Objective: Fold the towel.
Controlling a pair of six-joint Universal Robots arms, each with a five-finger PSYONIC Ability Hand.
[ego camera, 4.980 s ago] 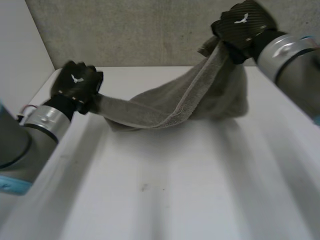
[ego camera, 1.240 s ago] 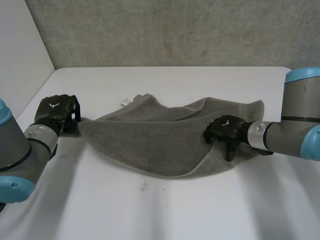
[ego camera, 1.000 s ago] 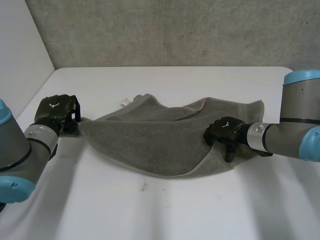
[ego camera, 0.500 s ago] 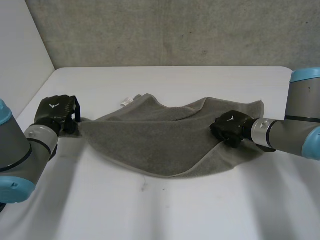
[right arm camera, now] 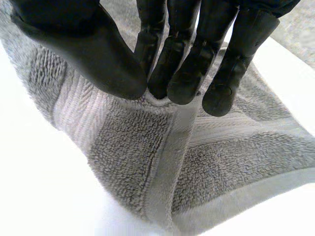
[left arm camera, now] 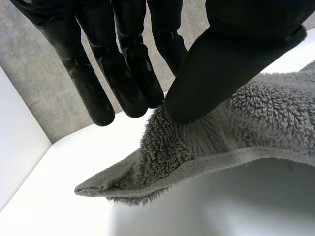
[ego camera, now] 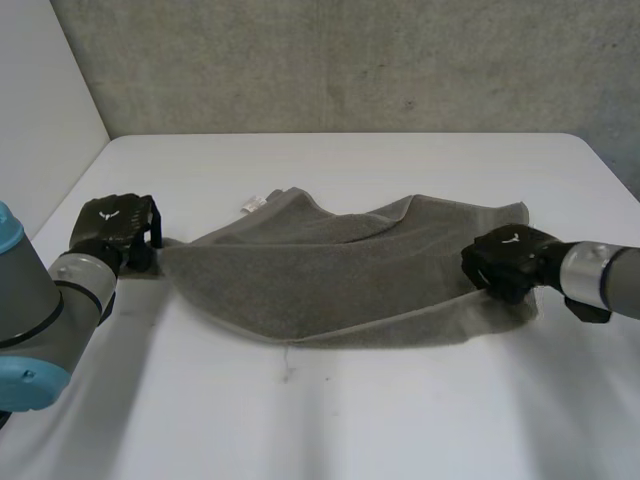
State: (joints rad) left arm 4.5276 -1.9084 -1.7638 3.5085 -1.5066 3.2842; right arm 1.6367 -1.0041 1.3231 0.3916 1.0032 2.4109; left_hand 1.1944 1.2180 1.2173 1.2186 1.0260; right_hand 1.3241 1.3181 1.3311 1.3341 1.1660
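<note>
A grey towel [ego camera: 330,275] lies spread on the white table [ego camera: 350,420], drawn out between my two hands. My left hand [ego camera: 112,222] is at the towel's left corner. In the left wrist view its thumb [left arm camera: 211,73] presses the towel [left arm camera: 206,142] against the fingers, with the corner tip sticking out past them. My right hand [ego camera: 505,262] is low at the towel's right end. There its thumb [right arm camera: 88,49] and fingers pinch a raised fold of the towel [right arm camera: 147,157]. A small white label [ego camera: 252,204] lies at the towel's far edge.
A concrete wall [ego camera: 350,60] stands behind the table, and a white wall [ego camera: 40,100] runs along its left side. The table's right edge [ego camera: 612,178] is close to my right arm. Bare table lies in front of the towel.
My right hand has closed on the towel and moved right, pulling its right side out flatter and longer. The left hand has moved down, holding its corner.
</note>
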